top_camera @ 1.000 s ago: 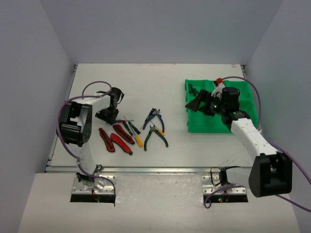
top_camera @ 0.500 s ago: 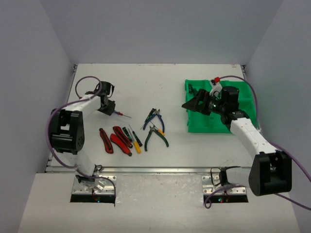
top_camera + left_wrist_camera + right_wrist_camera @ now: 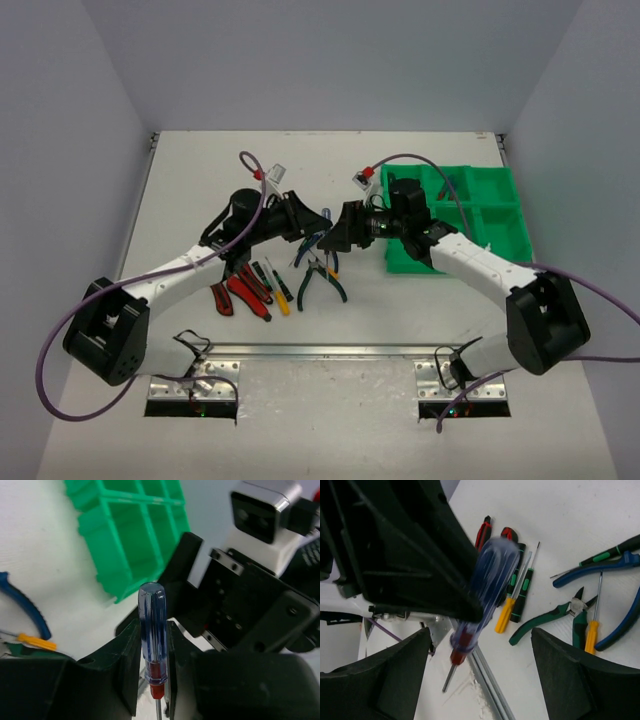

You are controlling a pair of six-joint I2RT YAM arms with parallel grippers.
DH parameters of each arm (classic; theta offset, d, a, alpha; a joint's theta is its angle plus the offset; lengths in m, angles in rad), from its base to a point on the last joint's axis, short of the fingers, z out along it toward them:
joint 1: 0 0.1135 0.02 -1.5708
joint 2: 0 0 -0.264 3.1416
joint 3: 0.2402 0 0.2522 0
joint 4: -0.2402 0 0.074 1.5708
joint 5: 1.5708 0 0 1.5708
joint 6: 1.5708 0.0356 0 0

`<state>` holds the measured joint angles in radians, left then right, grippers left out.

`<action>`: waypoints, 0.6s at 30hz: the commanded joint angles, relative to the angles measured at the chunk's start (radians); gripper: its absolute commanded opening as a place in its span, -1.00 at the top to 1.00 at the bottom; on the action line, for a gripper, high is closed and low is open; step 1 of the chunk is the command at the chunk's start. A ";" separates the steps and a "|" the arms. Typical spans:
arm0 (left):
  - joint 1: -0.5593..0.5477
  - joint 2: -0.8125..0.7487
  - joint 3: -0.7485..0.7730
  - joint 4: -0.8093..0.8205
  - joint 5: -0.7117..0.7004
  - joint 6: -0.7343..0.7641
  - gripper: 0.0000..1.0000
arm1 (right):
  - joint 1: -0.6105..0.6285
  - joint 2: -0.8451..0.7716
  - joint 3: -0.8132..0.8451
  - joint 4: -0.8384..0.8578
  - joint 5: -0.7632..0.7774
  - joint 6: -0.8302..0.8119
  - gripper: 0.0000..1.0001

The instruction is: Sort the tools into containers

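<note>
My left gripper is shut on a screwdriver with a clear blue handle and red collar, held up above the table's middle. My right gripper is open and faces it closely; in the right wrist view the screwdriver hangs ahead between the spread fingers, not touching them. On the table below lie red-handled cutters, thin screwdrivers, green-handled pliers and blue-handled pliers. The green divided tray stands at the right.
The tools also show in the right wrist view: a yellow-handled screwdriver, green pliers, blue pliers. The metal rail at the table's front edge runs below. Grey walls enclose the table.
My left arm has swung from the far left to the middle with the screwdriver in its grip. My right gripper has moved left from over the tray to meet it.
</note>
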<state>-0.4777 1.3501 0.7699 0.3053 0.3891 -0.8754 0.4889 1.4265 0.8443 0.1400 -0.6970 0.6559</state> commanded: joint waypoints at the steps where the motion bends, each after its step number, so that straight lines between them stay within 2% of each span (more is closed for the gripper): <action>1: -0.023 -0.065 -0.019 0.167 0.109 0.022 1.00 | 0.022 -0.014 -0.012 0.125 0.045 0.032 -0.58; 2: -0.027 -0.072 -0.035 0.200 0.123 0.003 1.00 | 0.027 -0.017 -0.019 0.144 0.045 0.050 -0.47; 4: -0.034 -0.077 -0.052 0.234 0.125 -0.010 1.00 | 0.032 -0.020 -0.028 0.177 0.041 0.077 -0.11; 5: -0.037 -0.076 -0.054 0.235 0.125 -0.009 1.00 | 0.033 -0.020 -0.032 0.195 0.032 0.092 -0.08; 7: -0.041 -0.075 -0.068 0.242 0.114 -0.010 0.95 | 0.034 -0.009 -0.040 0.251 0.001 0.134 0.81; 8: -0.041 -0.078 -0.070 0.240 0.112 -0.010 0.72 | 0.034 -0.005 -0.043 0.256 -0.007 0.151 1.00; 10: -0.041 -0.092 -0.064 0.209 0.095 0.015 -0.21 | 0.034 -0.005 -0.049 0.259 0.003 0.164 1.00; 11: -0.041 -0.109 -0.042 0.149 0.043 0.046 -0.70 | 0.030 -0.014 -0.056 0.248 0.038 0.160 1.00; 12: -0.041 -0.126 -0.015 0.071 0.019 0.061 -0.96 | 0.023 -0.024 -0.062 0.244 0.054 0.159 1.00; 13: -0.041 -0.148 0.026 -0.052 -0.078 0.095 -1.00 | 0.005 -0.038 -0.062 0.204 0.098 0.144 1.00; 15: -0.041 -0.194 0.113 -0.336 -0.412 0.194 -1.00 | -0.049 -0.066 -0.046 0.059 0.221 0.096 1.00; 16: -0.040 -0.212 0.143 -0.466 -0.536 0.196 -1.00 | -0.086 -0.071 -0.025 -0.011 0.274 0.076 1.00; 18: -0.039 -0.259 0.194 -0.702 -0.728 0.201 -1.00 | -0.182 -0.068 0.035 -0.146 0.478 0.034 1.00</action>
<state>-0.5186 1.2069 0.8217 0.0884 0.1680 -0.7739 0.4591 1.4029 0.7844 0.2094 -0.5746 0.7751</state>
